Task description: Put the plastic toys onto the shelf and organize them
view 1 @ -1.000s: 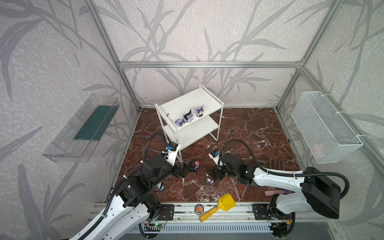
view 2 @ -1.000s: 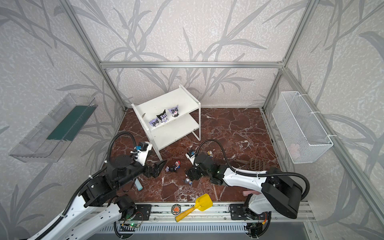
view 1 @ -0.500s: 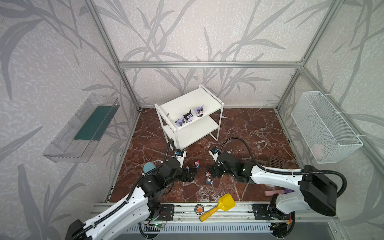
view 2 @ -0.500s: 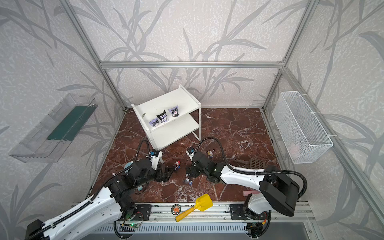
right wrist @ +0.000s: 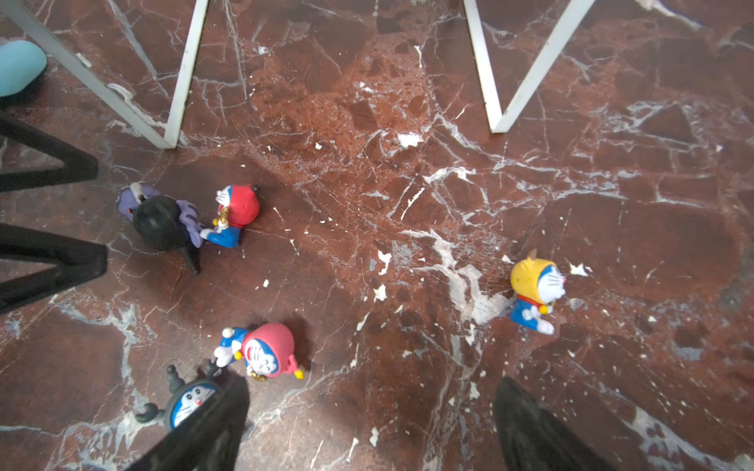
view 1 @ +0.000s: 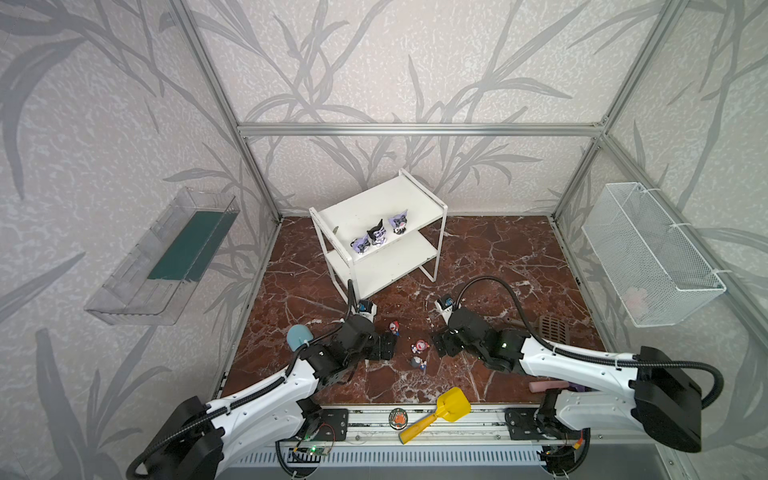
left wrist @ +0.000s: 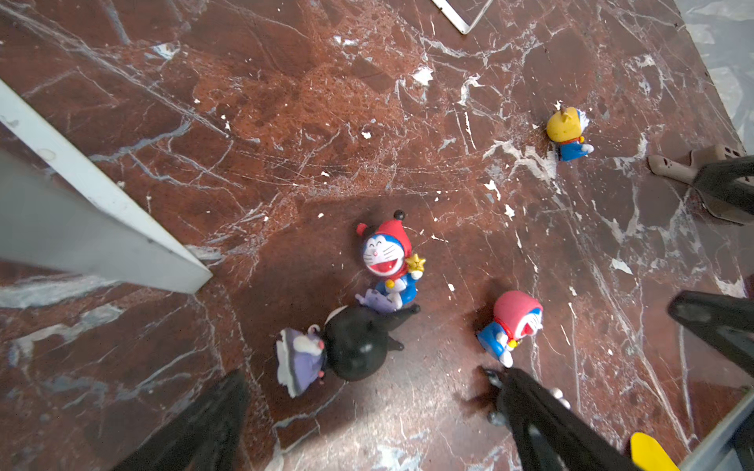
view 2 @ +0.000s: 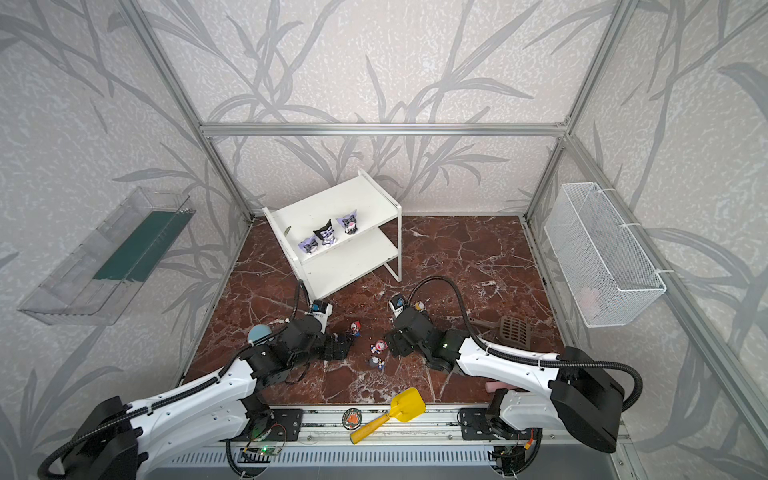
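Down on the marble bench [view 1: 478, 253], both arms sit low with their jaws spread wide and nothing in either.

The left gripper [view 1: 384, 348] faces a black-headed purple figurine [left wrist: 347, 350] lying on its side. In the left wrist view it lies just ahead of the fingertips, in line with the gap and not yet between them. It seems to touch the red-hooded figurine [left wrist: 389, 253] just beyond it.

The right gripper [view 1: 440, 345] points toward the same cluster. The pink-hooded figurine [right wrist: 265, 350] is tipped over just ahead of its jaws, nearer 1 finger. The grey-headed figurine [right wrist: 189, 401] sits on the outer side of that same finger, partly hidden by it; I cannot tell whether they touch. The yellow-hooded figurine [right wrist: 534, 285] stands upright, well apart from the others.

The shelf [view 1: 374, 203] stands at the back of the bench. 3 purple-and-black figurines [view 1: 377, 233] stand in a row along the front edge of its top board.

The clear wall tray [view 1: 137, 286] holds a dark green flat panel [view 1: 187, 245]. The wire basket [view 1: 648, 249] has something pale pink [view 1: 634, 297] in its near end, too blurred to name.

A yellow scoop [view 1: 451, 409] lies on the front rail, and a teal cylinder [view 1: 299, 336] stands beside the left arm.
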{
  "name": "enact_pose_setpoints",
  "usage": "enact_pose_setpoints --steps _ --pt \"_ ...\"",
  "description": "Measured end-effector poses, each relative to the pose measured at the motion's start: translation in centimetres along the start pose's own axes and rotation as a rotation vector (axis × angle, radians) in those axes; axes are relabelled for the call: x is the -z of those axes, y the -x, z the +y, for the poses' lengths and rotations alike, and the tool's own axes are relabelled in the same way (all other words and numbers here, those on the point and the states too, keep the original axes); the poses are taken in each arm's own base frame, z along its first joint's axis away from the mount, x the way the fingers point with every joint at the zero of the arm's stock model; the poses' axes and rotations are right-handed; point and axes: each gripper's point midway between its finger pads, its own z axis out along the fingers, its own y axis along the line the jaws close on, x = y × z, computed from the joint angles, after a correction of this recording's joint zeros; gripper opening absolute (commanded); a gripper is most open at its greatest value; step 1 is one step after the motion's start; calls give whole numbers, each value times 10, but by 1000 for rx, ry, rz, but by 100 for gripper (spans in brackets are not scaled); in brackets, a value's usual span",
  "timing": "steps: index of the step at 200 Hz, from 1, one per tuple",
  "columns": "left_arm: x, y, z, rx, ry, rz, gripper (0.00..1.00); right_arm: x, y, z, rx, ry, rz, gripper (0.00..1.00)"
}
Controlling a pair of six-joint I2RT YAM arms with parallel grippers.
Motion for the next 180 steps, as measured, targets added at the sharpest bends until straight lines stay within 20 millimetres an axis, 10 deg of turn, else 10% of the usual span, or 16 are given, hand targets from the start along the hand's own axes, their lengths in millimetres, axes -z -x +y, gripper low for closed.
enact_pose_setpoints --steps 121,180 --pt "-36 -12 -2 37 -12 53 99 29 7 -20 -20 -50 -89 97" --pt "-42 -30 -84 -48 -177 144 99 37 -3 -48 -52 -171 -42 98"
